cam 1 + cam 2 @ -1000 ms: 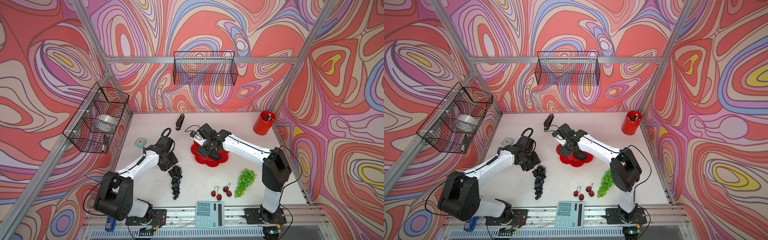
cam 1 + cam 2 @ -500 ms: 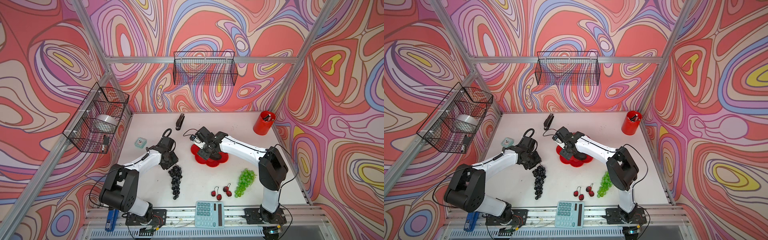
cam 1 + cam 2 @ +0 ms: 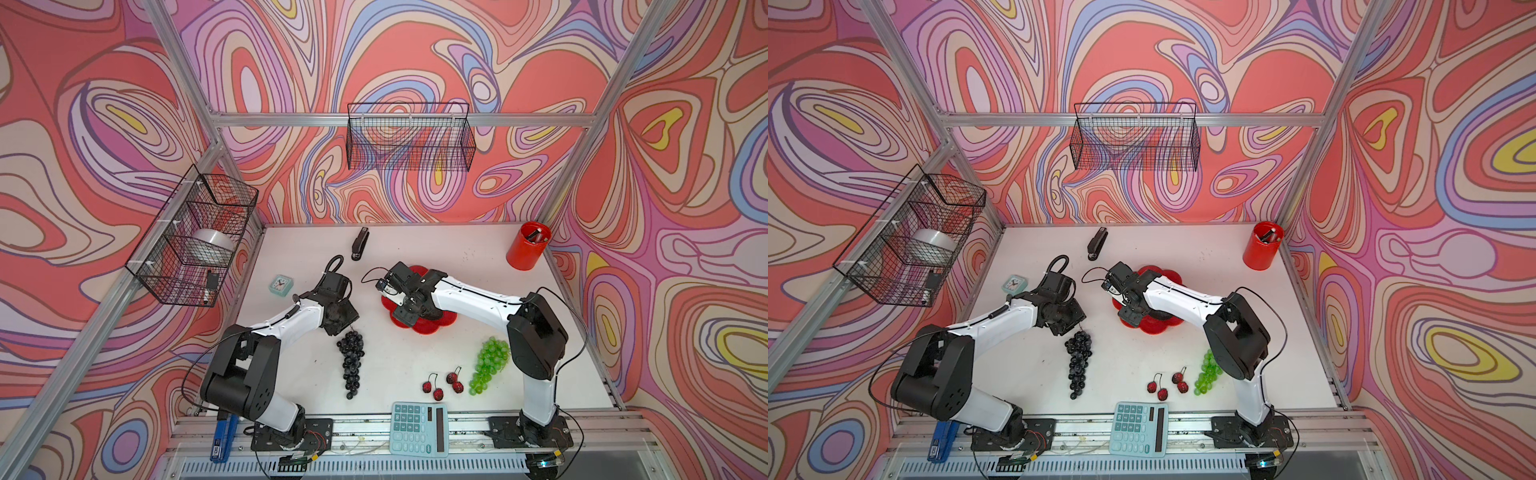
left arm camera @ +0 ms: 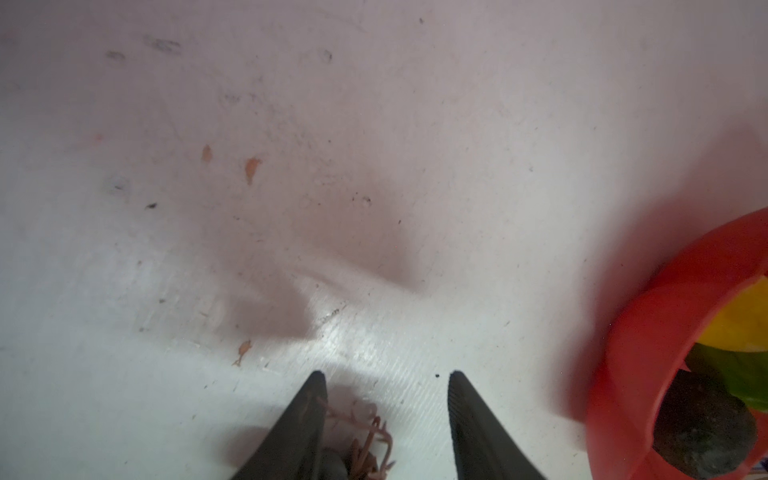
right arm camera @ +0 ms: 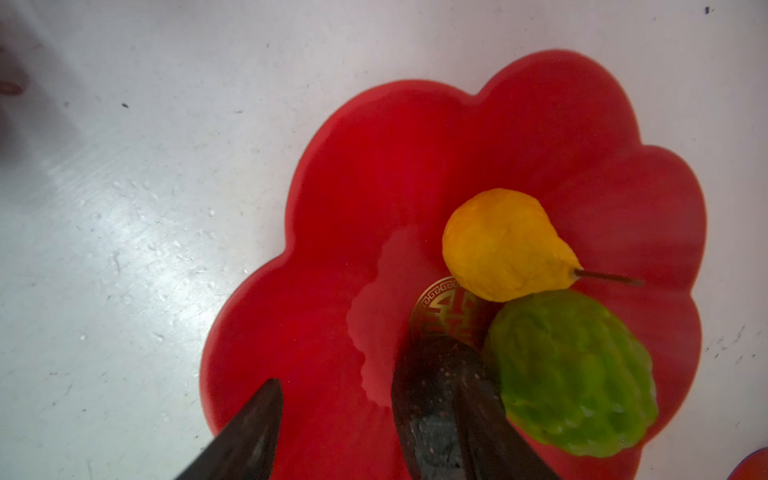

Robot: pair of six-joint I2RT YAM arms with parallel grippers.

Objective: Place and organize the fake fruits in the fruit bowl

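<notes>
Both top views: the shallow glossy red scalloped fruit bowl (image 3: 432, 330) sits mid-table (image 3: 415, 249). My right pincer (image 3: 409, 311) hangs over its left side. My left pincer (image 3: 347, 322) is down at the stem end of the dark purple plastic grape bunch (image 3: 351, 361), which lies flat left of the bowl and points toward the edge by my bases. The green plastic grape bunch (image 3: 489, 365) and the small red stemmed berries (image 3: 440, 382) lie near that edge on the right half, outside the bowl.

Left wrist: left pincer (image 4: 385, 376) is released, jaws apart. The brown grape stem (image 4: 365, 419) lies between them against one finger, not clamped.

Right wrist: right pincer (image 5: 345, 395) is released, jaws spread over the bowl floor. The small yellow pear-shaped fruit (image 5: 503, 245), bumpy lime-green ball (image 5: 569, 374) and dark avocado (image 5: 432, 374) sit bunched in the bowl by the gold round emblem (image 5: 444, 316). One finger overlaps the avocado; can't tell if it touches.
</notes>
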